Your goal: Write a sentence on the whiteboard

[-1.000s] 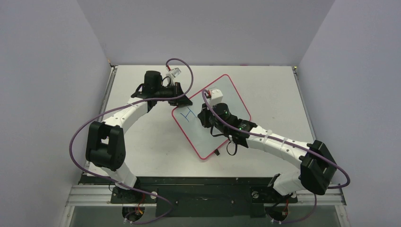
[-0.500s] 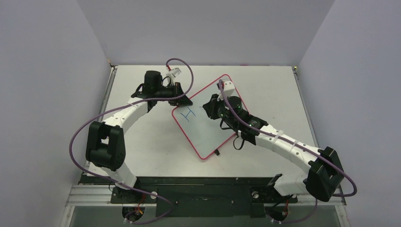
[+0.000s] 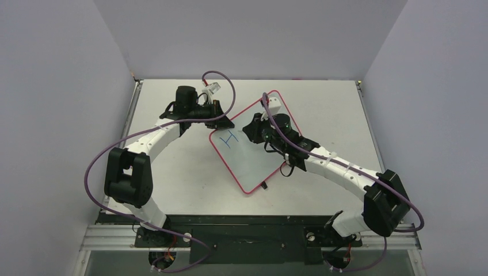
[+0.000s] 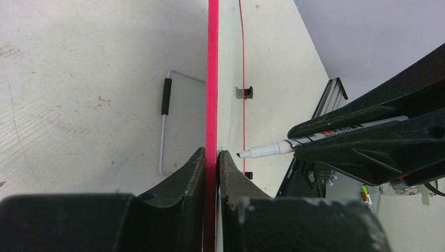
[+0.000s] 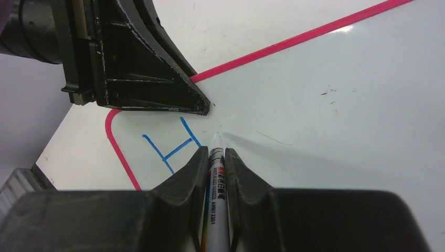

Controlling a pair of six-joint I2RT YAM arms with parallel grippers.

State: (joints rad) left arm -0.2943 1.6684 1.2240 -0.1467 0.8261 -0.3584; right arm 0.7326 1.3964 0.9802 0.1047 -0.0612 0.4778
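While the left gripper (image 4: pixel 211 157) pinches the whiteboard (image 3: pixel 247 167) by its rim, the right gripper (image 5: pixel 214 152), bent low over it, clamps a marker (image 5: pixel 216 176) w/ tip just beside 1 blue H (image 5: pixel 177 148).

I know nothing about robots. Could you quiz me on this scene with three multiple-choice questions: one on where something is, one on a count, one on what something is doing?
1. Where on the whiteboard is the blue writing?
A. by the rim where the left jaws clamp
B. dead centre
C. beside the black clips

2. How many letters are written?
A. none
B. one
C. five

3. What are the right jaws doing?
A. open and empty
B. shut on the marker
C. shut on the board's rim

Answers:
1 A: the writing sits just beside the clamped stretch of rim.
2 B: only an H shows.
3 B: the right wrist view shows the marker pinched between them.
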